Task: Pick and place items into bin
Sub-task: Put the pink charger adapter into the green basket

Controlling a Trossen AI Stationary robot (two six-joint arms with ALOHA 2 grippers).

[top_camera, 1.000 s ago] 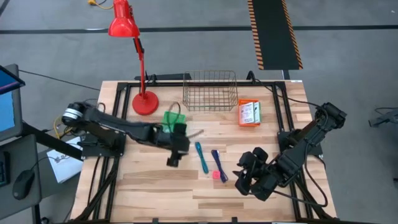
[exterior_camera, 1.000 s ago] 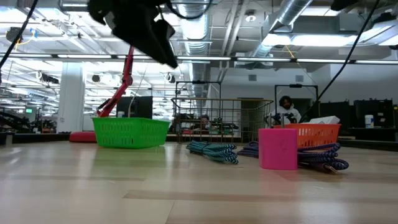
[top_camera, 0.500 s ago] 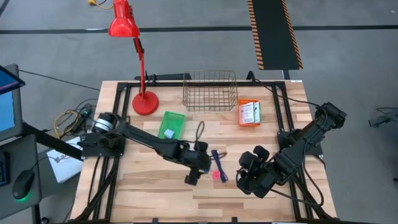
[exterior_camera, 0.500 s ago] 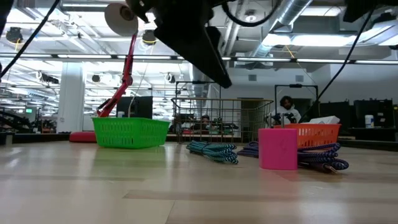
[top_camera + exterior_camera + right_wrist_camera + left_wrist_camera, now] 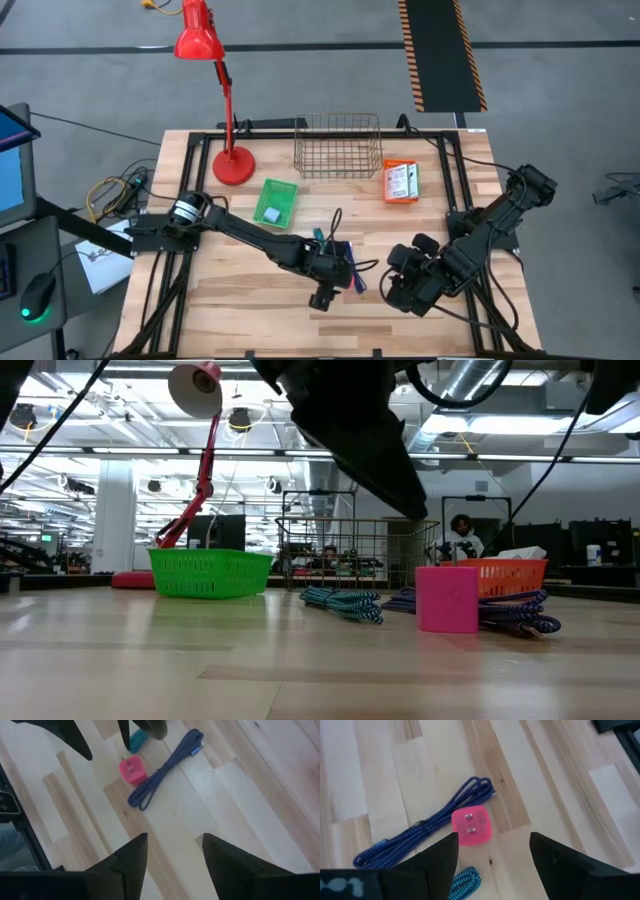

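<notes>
My left gripper hangs open above the pink-red plug cube, touching nothing. The cube rests flat on the table beside a bundled dark-blue cord and a bundled teal cord. A light-blue piece lies in the green bin. White printed packs sit in an orange tray. My right gripper waits open near the table's right, right of the cube.
A wire basket stands at the far edge, with a red desk lamp to its left. The green bin and orange tray flank the cords. Bare wood lies toward the near edge. A person shows in the room behind.
My left gripper has swung from beside the green bin toward the table's right and near edge, ending over the pink-red cube and the cords. The green bin, half covered by the arm before, now shows whole. The cube and cords have not moved.
</notes>
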